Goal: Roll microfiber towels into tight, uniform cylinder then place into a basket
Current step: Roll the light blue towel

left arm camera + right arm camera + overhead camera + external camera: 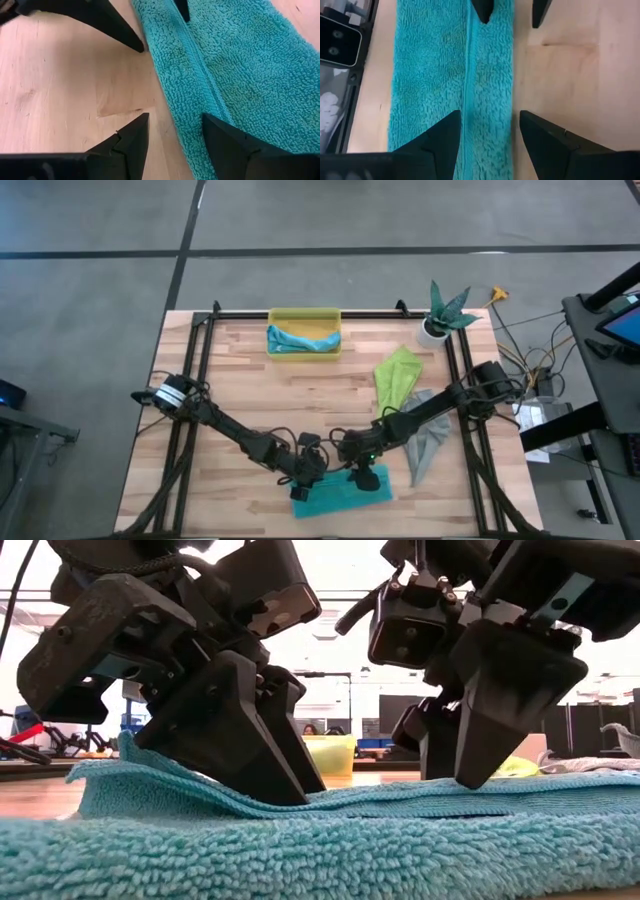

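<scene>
A teal towel (340, 492) lies as a long folded strip near the table's near edge. My left gripper (310, 470) and my right gripper (362, 466) stand side by side over its far long edge, both open and slanting down. Each straddles that edge, one finger over the cloth and one over the wood. In the low view the upper layer (150, 775) rises left of my left gripper (285, 785). The yellow basket (304, 315) at the far edge holds a light blue towel (300, 340). A lime green towel (397, 373) and a grey towel (425, 442) lie flat on the right. My left gripper slants down from the far left. One fingertip (225, 142) is down on the towel's upper layer beside the hem line (202, 102). The other fingertip (135, 137) stands on bare wood just off the cloth's edge. Nothing is pinched and the towel lies on the table. My right gripper slants down from the far right. One fingertip (442, 137) rests on the towel next to the hem line (468, 115), and the other (540, 135) is over bare wood beyond the cloth's edge. The narrow edge strip (490, 120) lies unpinched between them, flat on the table.
A white plant pot (436, 328) with a green plant stands at the far right corner. Black frame rails (205, 350) run along the table's left, right and far sides. Bare wood (290, 400) lies between the basket and the teal towel.
</scene>
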Robot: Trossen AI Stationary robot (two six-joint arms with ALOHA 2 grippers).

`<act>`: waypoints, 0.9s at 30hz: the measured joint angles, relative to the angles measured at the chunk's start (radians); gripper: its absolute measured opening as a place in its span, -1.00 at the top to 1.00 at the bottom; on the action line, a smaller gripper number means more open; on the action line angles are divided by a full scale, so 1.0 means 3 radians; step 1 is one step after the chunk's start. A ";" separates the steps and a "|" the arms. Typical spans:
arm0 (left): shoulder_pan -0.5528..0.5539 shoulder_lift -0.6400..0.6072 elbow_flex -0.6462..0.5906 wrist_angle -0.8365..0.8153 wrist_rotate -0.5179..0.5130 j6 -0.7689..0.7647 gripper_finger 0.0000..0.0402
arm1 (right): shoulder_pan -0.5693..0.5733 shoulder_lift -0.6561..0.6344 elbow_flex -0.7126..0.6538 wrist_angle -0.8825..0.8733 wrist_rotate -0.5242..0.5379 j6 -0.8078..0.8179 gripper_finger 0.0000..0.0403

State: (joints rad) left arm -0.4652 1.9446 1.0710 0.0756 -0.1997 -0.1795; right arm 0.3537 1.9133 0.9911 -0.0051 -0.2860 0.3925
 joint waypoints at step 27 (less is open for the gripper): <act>-0.0004 -0.0047 0.0005 -0.0071 0.0001 0.0089 0.16 | 0.0097 0.0129 0.0131 -0.0059 0.0128 -0.0205 0.95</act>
State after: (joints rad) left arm -0.4663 1.9305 1.0725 0.0542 -0.1993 -0.1528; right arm 0.3827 1.9519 1.0303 -0.0228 -0.2478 0.3311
